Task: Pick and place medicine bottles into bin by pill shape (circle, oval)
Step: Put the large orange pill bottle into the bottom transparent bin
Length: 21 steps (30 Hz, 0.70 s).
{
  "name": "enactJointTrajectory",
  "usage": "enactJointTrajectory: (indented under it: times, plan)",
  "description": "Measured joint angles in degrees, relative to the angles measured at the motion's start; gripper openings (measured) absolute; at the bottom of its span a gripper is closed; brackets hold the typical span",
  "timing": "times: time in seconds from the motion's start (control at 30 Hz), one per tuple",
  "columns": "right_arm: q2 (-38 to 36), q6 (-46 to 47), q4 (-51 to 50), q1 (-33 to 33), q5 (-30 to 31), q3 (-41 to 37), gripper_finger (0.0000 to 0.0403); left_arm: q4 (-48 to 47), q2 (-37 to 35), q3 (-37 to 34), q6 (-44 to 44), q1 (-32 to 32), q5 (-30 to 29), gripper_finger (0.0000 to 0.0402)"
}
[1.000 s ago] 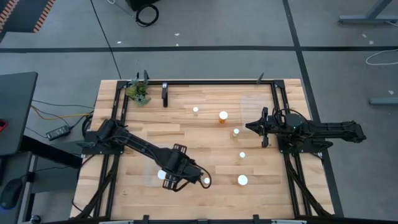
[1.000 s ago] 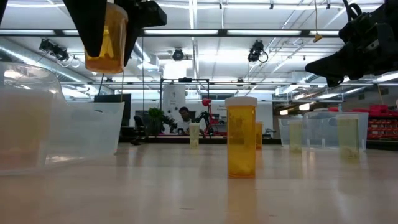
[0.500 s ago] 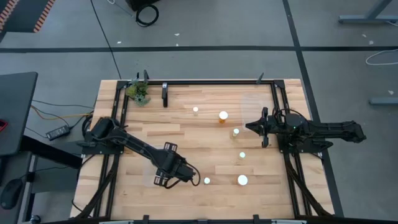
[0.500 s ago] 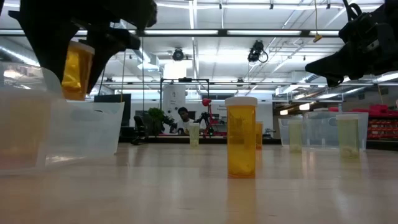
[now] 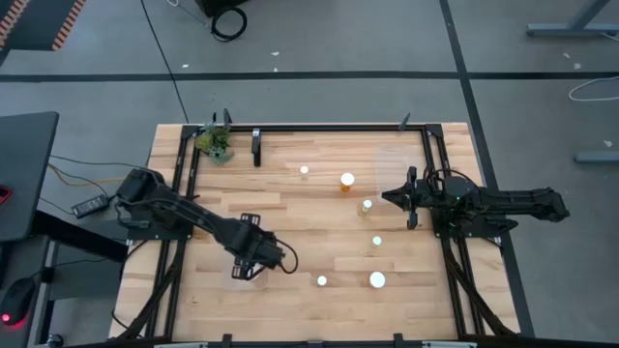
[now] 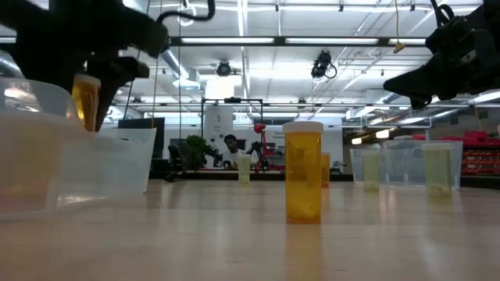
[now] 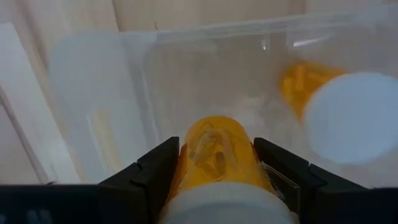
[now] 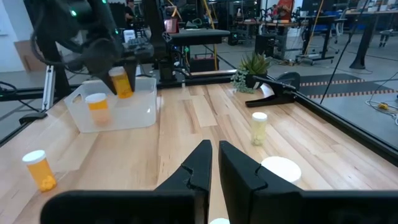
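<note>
The left gripper [image 5: 248, 259] hangs over the clear bin [image 8: 115, 106], fingers clamped on an amber medicine bottle [image 7: 216, 152]; it has swung leftward since a second ago. Another bottle [image 8: 96, 106] stands inside. The right gripper [image 5: 410, 196], fingers together, hasn't moved.

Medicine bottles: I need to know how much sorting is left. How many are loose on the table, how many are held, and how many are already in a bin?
Loose bottles standing on the table: 6
Held bottle in the left hand: 1
Binned bottle inside the clear bin: 1
Total: 8
</note>
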Motion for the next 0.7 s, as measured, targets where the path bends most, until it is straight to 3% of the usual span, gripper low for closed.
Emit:
enactJointTrajectory:
  times: [0.3, 0.7]
  plan:
    - [0.0, 0.0, 0.0, 0.0, 0.0, 0.0, 0.0037, 3.0, 0.1, -5.6, 1.8, 2.6, 0.0, 0.0204]
    - [0.0, 0.0, 0.1, 0.0, 0.0, 0.0, 0.0037, 3.6, 0.1, -6.1, 1.9, 3.3, 0.2, 0.0219]
